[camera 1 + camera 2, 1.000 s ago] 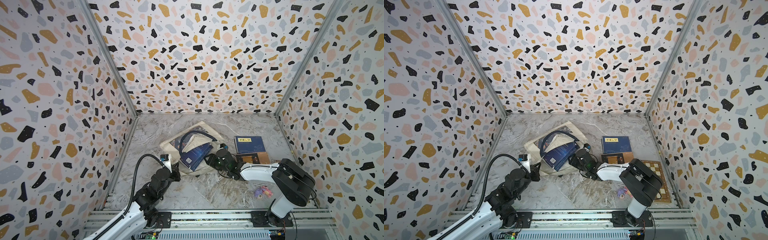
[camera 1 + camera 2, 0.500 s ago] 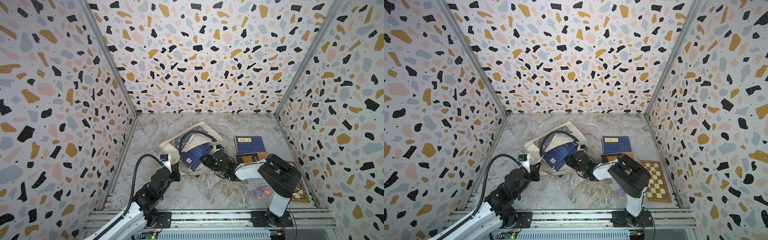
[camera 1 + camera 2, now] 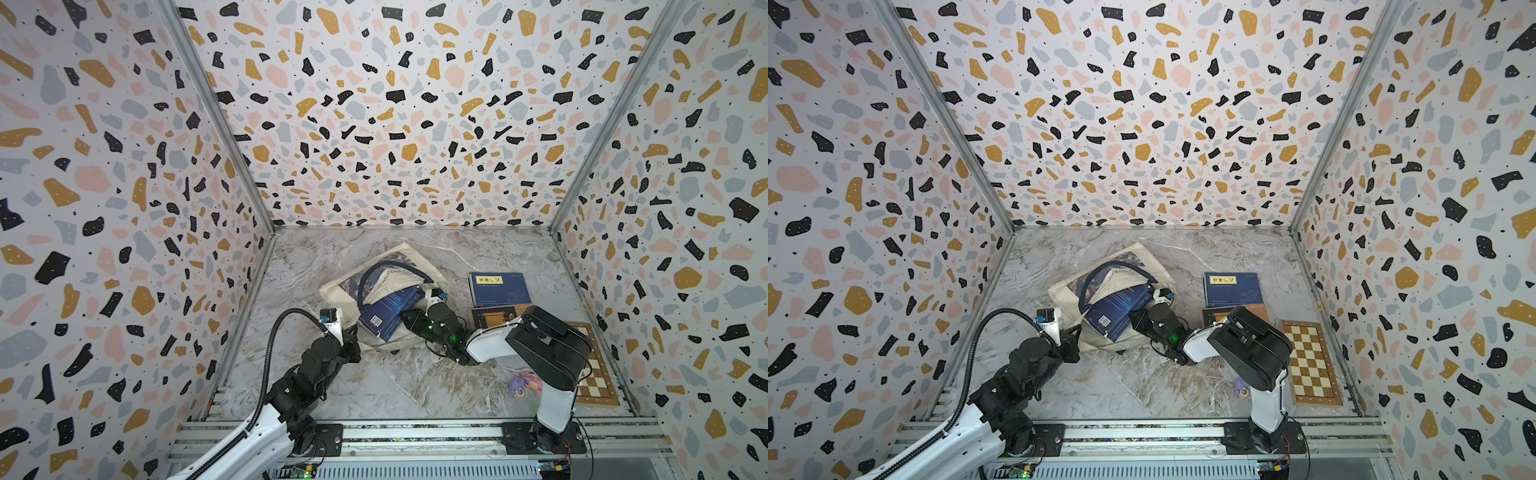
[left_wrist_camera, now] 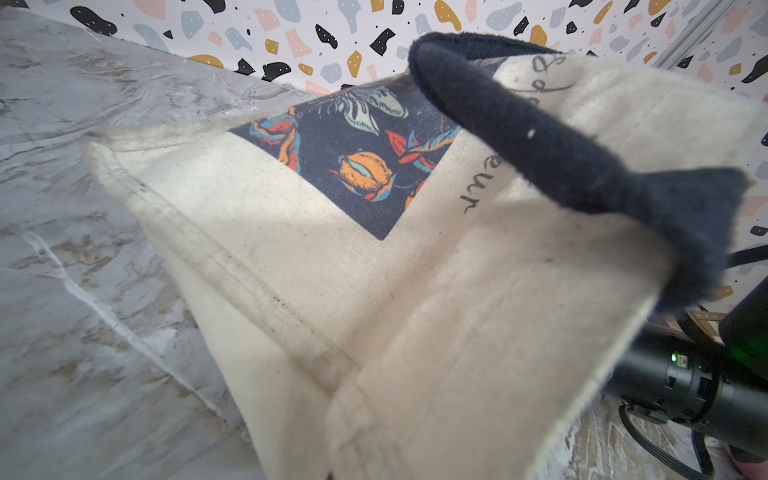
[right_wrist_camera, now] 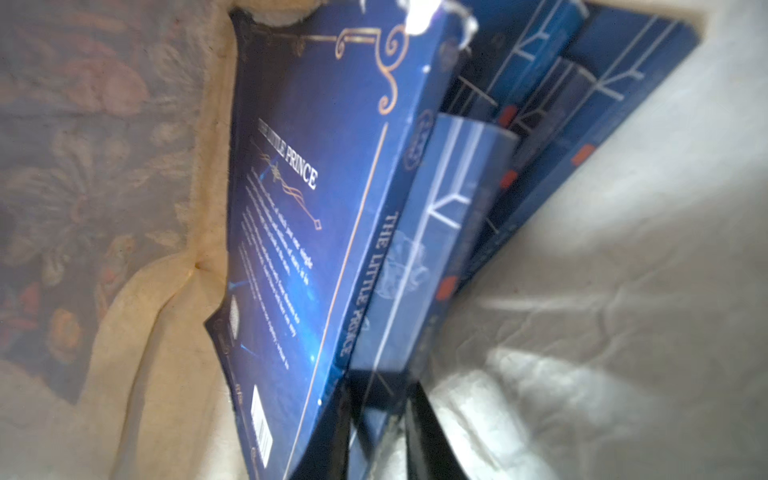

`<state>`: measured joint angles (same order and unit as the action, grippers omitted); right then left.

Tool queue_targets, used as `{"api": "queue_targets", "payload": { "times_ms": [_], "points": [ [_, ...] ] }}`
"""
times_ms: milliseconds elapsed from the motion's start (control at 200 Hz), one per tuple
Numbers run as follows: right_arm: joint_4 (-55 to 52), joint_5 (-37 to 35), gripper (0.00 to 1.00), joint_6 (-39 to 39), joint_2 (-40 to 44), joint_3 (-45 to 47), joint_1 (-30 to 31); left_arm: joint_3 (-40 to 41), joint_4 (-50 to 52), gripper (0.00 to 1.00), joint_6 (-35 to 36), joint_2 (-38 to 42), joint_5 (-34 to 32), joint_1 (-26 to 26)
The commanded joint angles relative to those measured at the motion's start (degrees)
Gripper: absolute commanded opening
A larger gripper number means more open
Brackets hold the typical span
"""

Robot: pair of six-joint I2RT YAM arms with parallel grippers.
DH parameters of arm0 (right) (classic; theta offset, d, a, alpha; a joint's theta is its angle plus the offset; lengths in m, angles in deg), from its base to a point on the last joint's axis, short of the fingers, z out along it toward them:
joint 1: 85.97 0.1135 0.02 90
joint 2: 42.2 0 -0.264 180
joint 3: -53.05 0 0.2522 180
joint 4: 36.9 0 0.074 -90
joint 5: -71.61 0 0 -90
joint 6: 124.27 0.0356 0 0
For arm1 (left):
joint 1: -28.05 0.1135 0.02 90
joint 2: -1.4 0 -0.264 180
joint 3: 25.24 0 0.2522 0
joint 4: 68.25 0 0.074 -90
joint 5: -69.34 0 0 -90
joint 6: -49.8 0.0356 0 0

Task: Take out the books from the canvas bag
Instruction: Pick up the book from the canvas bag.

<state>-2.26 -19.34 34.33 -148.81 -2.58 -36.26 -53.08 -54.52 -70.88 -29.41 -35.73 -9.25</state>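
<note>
The right arm has swung its big elbow in from over the brown-and-cream checkered board (image 3: 1312,361). It has pushed the right gripper (image 3: 406,317) deeper into the mouth of the big cream canvas bag (image 3: 409,259) with navy strap handles. Its fingers have come closer together too, so I think it is going for the next book. In the right wrist view the dark fingers (image 5: 430,434) sit on each side of a thin blue book (image 5: 432,249), at its edge. I cannot tell if they pinch it yet. The left gripper (image 3: 352,332) stays clenched on the canvas bag at its near corner and holds the cloth up, so the mouth stays open. Two books are already out on the grey marble table (image 3: 374,395). One is a flat navy book with a yellow label (image 3: 498,289). Just beside it is a dark brown book with an orange panel (image 3: 492,319). More blue books are still inside the bag. The top one, a shiny blue book with a barcode (image 3: 388,311), lies slanted. Its long side runs from near-left to far-right. Its barcode end pokes out toward the robot, and its spine faces the right gripper.
</note>
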Motion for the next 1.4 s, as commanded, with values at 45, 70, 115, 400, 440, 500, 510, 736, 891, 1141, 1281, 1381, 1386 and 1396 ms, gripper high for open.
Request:
{"api": "queue_targets", "payload": {
  "times_ms": [45,70,115,400,440,500,510,736,891,1141,1281,1381,1386,1396],
  "points": [
    [1.8,-1.0,0.12,-1.0,3.8,0.3,-0.1,-0.8,-2.3,0.00,0.4,0.3,-0.5,-0.1],
    [1.3,-1.1,0.10,-1.1,5.0,0.5,-0.1,-0.8,-2.3,0.00,0.4,0.1,-0.5,0.0],
    [-0.9,-1.8,0.08,-0.9,7.2,0.9,0.1,-0.8,-2.3,0.00,0.4,0.1,-0.5,0.0],
    [-18.6,-7.9,0.06,-0.3,20.8,1.7,1.9,-0.9,-1.9,0.00,0.3,0.5,-0.4,0.0],
    [-18.3,-7.3,0.06,0.0,20.9,2.3,1.7,-0.9,-2.0,0.00,0.2,0.5,-0.4,0.0],
    [-17.0,-6.1,0.09,0.0,20.2,2.9,1.5,-0.9,-2.0,0.00,0.2,0.4,-0.4,0.0],
    [-16.8,-5.8,0.09,0.1,19.9,3.0,1.4,-0.9,-2.0,0.00,0.3,0.5,-0.4,0.0],
    [-8.6,1.3,0.23,2.1,13.3,4.1,0.4,-0.9,-1.7,0.00,0.2,0.6,-0.6,0.0],
    [-4.2,1.7,0.31,1.7,10.7,4.1,0.5,-0.8,-1.7,0.00,0.3,0.6,-0.7,0.0],
    [1.4,0.8,0.41,0.8,7.8,4.5,0.6,-0.8,-2.2,0.00,0.2,0.1,-0.5,0.0],
    [1.4,0.7,0.34,-0.1,6.1,3.0,0.7,-0.9,-2.0,0.00,0.3,0.1,-0.6,0.0],
    [1.6,0.5,0.19,0.3,6.3,3.7,0.8,-0.9,-1.7,0.00,0.3,0.4,-0.7,0.0],
    [1.6,0.5,0.19,0.3,6.4,3.8,0.8,-0.9,-1.7,0.00,0.3,0.4,-0.7,-0.1],
    [1.7,0.4,0.18,0.4,6.6,4.0,0.8,-0.9,-1.7,0.00,0.3,0.5,-0.7,-0.1]
  ]
}}
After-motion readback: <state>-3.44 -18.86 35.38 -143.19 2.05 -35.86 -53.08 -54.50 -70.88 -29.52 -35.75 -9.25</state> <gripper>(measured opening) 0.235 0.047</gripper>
